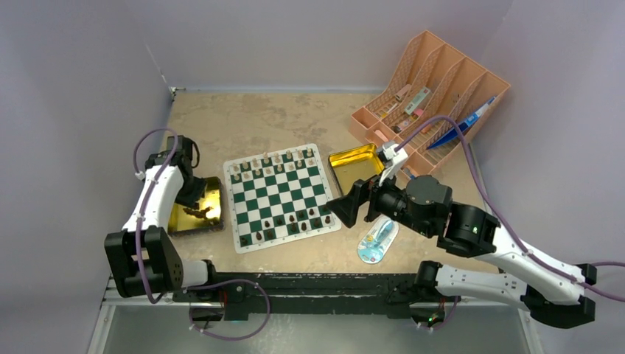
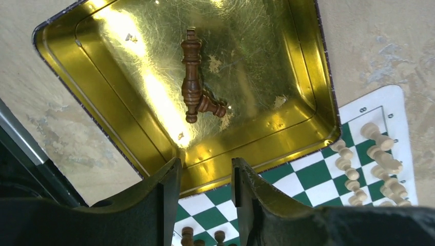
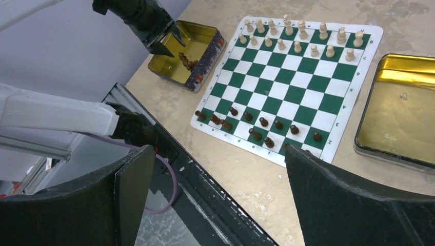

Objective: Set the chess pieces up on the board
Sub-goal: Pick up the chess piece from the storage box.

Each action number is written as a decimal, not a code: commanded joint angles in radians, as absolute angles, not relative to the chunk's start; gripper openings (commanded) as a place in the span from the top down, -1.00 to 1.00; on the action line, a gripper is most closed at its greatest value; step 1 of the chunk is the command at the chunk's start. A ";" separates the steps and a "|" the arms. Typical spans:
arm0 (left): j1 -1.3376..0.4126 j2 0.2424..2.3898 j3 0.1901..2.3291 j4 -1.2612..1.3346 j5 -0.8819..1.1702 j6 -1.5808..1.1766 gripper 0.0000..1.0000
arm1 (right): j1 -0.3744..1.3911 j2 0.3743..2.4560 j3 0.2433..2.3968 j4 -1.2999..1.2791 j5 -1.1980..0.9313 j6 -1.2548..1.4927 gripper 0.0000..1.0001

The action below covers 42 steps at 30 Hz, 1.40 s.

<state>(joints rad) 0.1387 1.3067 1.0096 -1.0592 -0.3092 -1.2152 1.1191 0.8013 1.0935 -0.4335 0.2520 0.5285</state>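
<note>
The green-and-white board (image 1: 276, 193) lies mid-table. Cream pieces (image 1: 276, 164) stand on its two far rows and dark brown pieces (image 1: 295, 221) on its near rows. They also show in the right wrist view, cream (image 3: 302, 36) and dark (image 3: 256, 125). Three dark pieces, a tall one (image 2: 192, 77) and two small ones (image 2: 213, 106), lie flat and touching in the left gold tin (image 2: 287, 148). My left gripper (image 2: 205, 169) is open and empty above the inside of that tin. My right gripper (image 3: 218, 154) is wide open and empty, raised right of the board's near corner (image 1: 350, 206).
A second gold tin (image 1: 352, 166) sits right of the board and holds no pieces (image 3: 400, 113). An orange rack (image 1: 435, 88) with pens stands at the back right. A small blue-and-white item (image 1: 377, 242) lies near the front edge under my right arm.
</note>
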 commanded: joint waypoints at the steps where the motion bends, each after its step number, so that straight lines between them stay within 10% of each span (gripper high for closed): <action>1: 0.184 1.327 0.973 -0.955 -0.267 -1.127 0.22 | 1.118 0.822 1.138 -0.417 0.260 0.517 -0.97; 42: 0.381 1.466 0.790 -0.605 -0.179 -0.876 0.55 | 1.118 0.955 1.163 -0.361 0.250 0.510 -0.97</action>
<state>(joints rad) 0.3710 1.4548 0.7776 -0.6445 -0.2005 -0.8928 1.1191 0.9489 1.1168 -0.4053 0.2443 0.5121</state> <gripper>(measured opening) 0.250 0.987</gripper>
